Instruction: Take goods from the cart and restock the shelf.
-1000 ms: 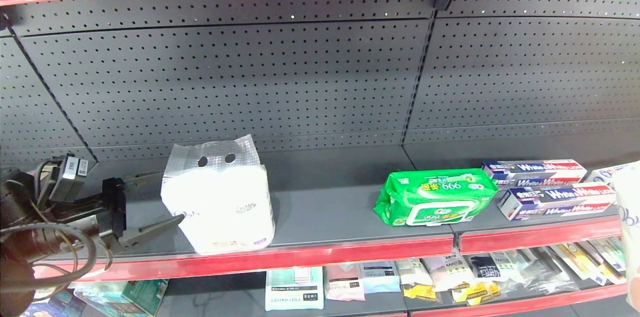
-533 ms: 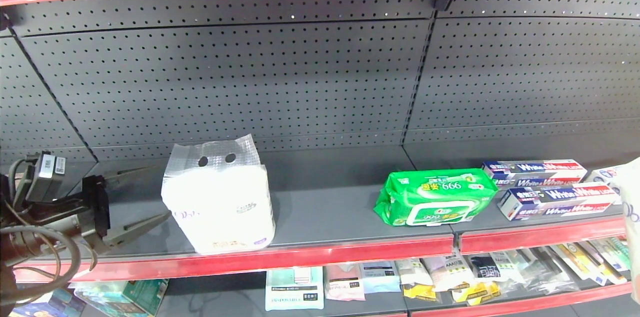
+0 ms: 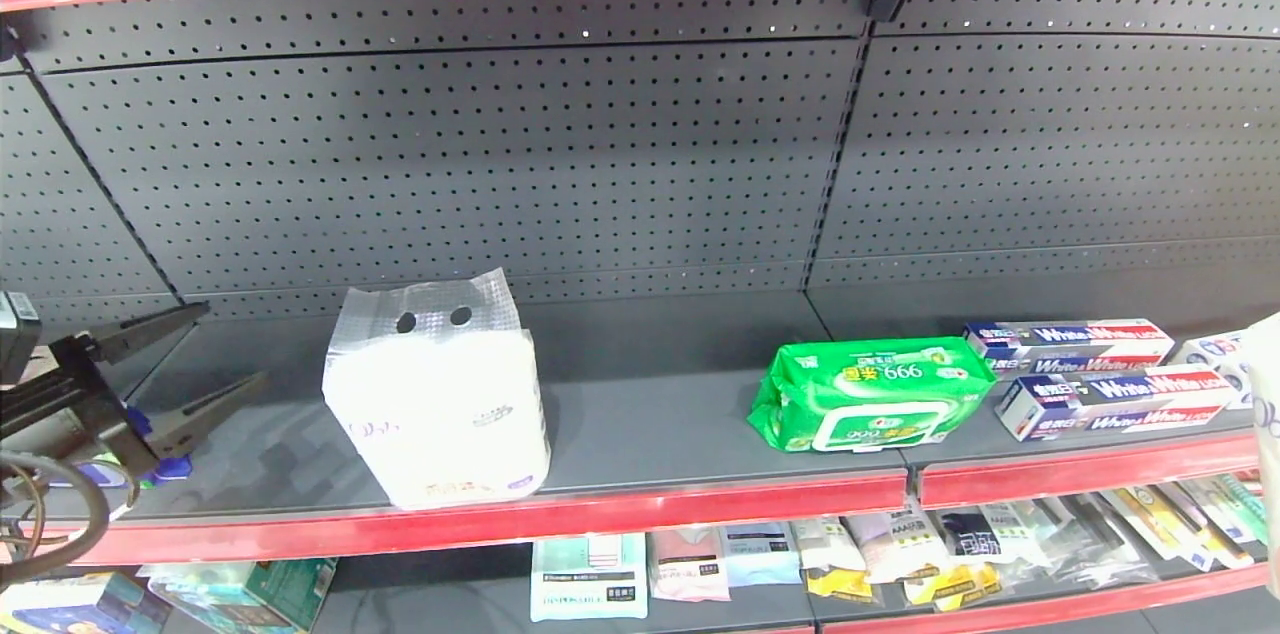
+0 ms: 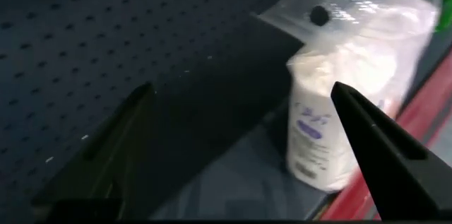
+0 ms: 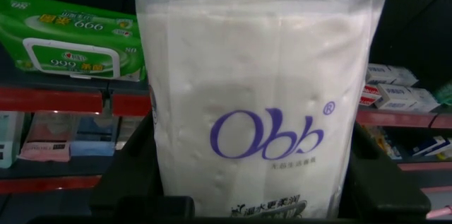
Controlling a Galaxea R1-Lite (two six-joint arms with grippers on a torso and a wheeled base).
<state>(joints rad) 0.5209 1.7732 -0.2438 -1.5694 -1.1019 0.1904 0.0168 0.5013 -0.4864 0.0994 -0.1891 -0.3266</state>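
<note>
A white tissue pack (image 3: 435,404) in clear wrap stands upright on the grey shelf (image 3: 660,414), near its red front edge; the left wrist view has this pack (image 4: 353,90) too. My left gripper (image 3: 235,344) is open at the shelf's far left, a short way clear of that pack, with nothing between its fingers (image 4: 374,146). A second white tissue pack (image 5: 258,111) is clamped upright in my right gripper (image 5: 253,128), out in front of the shelf. In the head view a sliver of this held pack (image 3: 1265,414) rises at the right border.
A green wet-wipes pack (image 3: 860,394) lies right of centre on the shelf, with toothpaste boxes (image 3: 1090,374) beside it at the right. Bare shelf stretches between the standing pack and the wipes. The lower shelf (image 3: 700,564) holds several small packets. A pegboard wall (image 3: 600,144) backs the shelf.
My left gripper has drawn back to the left, away from the standing tissue pack, still open. The held pack at the right border has slid slightly further out of the picture.
</note>
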